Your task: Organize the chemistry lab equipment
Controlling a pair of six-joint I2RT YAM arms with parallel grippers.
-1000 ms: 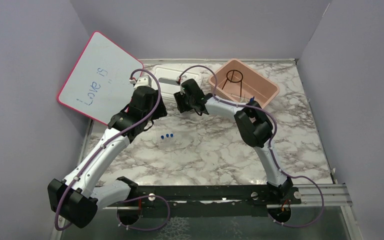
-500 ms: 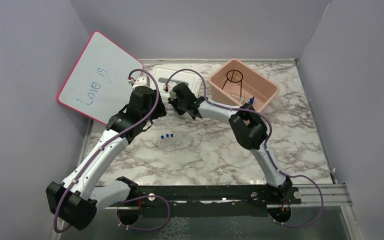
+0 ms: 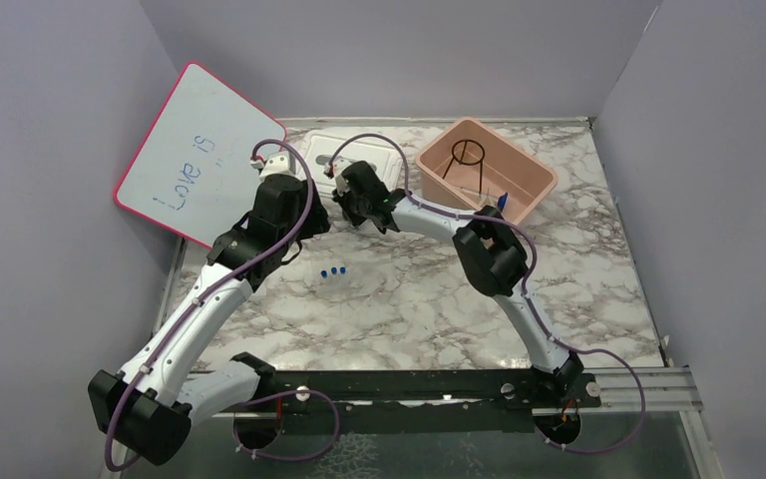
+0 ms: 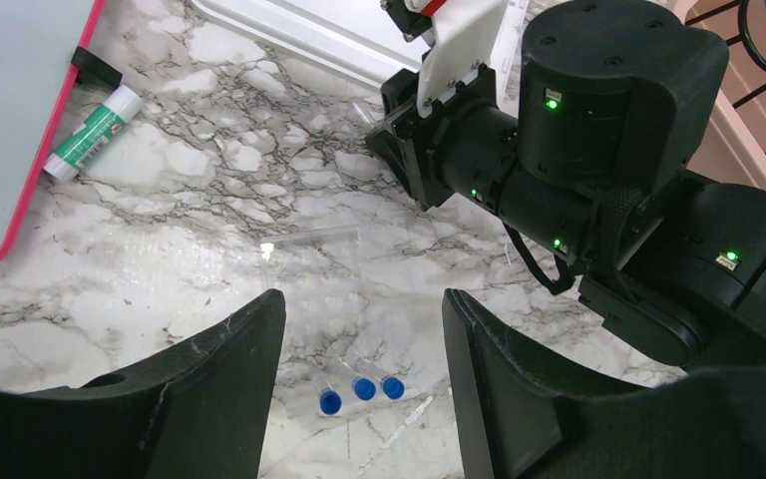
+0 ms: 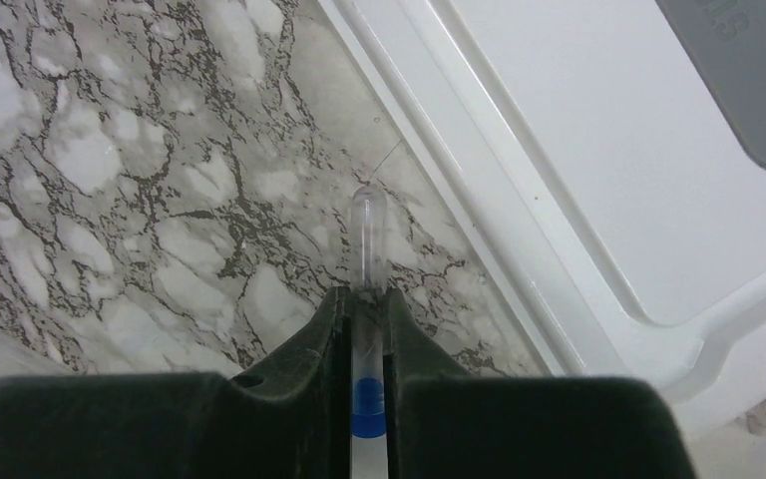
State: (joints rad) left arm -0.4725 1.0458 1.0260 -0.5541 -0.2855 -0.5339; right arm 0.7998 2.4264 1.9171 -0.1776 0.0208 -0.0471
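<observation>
My right gripper [image 5: 365, 294] is shut on a clear glass tube [image 5: 367, 225] with a blue cap, held low over the marble beside the white tray [image 5: 598, 150]. From above, this gripper [image 3: 347, 204] sits at the tray's near edge. My left gripper [image 4: 364, 309] hangs open with nothing between its fingers, above three blue-capped tubes [image 4: 362, 389] standing side by side in a clear rack. Those caps [image 3: 333, 270] lie left of the table's middle. The edge of the clear rack shows beyond them. The black wire ring stand [image 3: 469, 155] is in the pink bin [image 3: 534, 190].
A pink-framed whiteboard [image 3: 194, 155] leans at the back left, with a green-and-white glue stick [image 4: 90, 135] lying by its edge. The white tray [image 3: 324, 148] is behind both wrists. The two wrists are close together. Purple walls enclose three sides.
My right gripper moved slightly left at the tray's near edge and closed on the tube. The left arm barely shifted and stayed open.
</observation>
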